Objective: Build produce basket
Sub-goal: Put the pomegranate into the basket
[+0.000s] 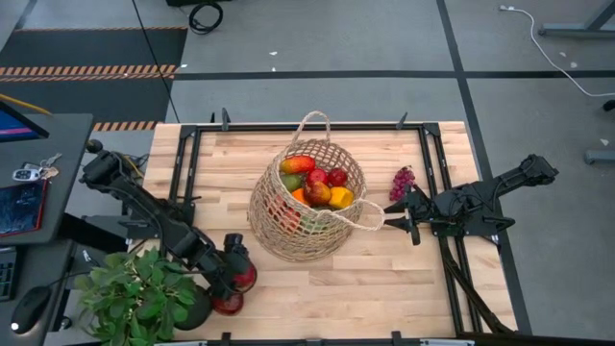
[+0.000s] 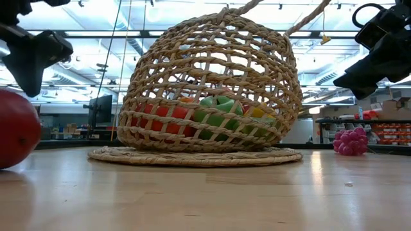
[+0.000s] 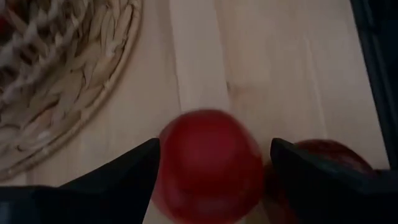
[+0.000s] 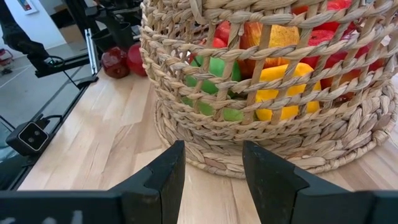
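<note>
1. High view: the wicker basket (image 1: 307, 200) sits mid-bench on the wooden bench (image 1: 384, 279), already holding red, orange, yellow and green produce (image 1: 317, 185). A purple grape bunch (image 1: 402, 182) lies on the boards to its right, apart from the basket. The left pincer (image 1: 233, 277) is near the front edge, by a potted plant (image 1: 135, 293), with red fruit (image 1: 229, 302) under it. The right pincer (image 1: 392, 217) sits just beside the basket's right side, close to a loop handle (image 1: 370, 213).

2. Low view: the basket (image 2: 209, 90) rests on its flat woven base, with green and red pieces showing through the weave. A red fruit (image 2: 16, 136) lies on the bench at the left edge; the grape bunch (image 2: 350, 141) lies far right.

3. Left wrist view: the left pincer (image 3: 214, 168) has its fingers apart on either side of a red tomato-like fruit (image 3: 210, 167); whether they press it I cannot tell. A second red fruit (image 3: 323, 163) lies just beyond one finger. The basket's base edge (image 3: 68, 87) is near.

4. Right wrist view: the right pincer (image 4: 212, 168) faces the basket wall (image 4: 267, 81), holding nothing; its fingers are only partly closed, and a gap shows between them. Two red fruits (image 4: 123, 61) lie beyond the basket.
</note>
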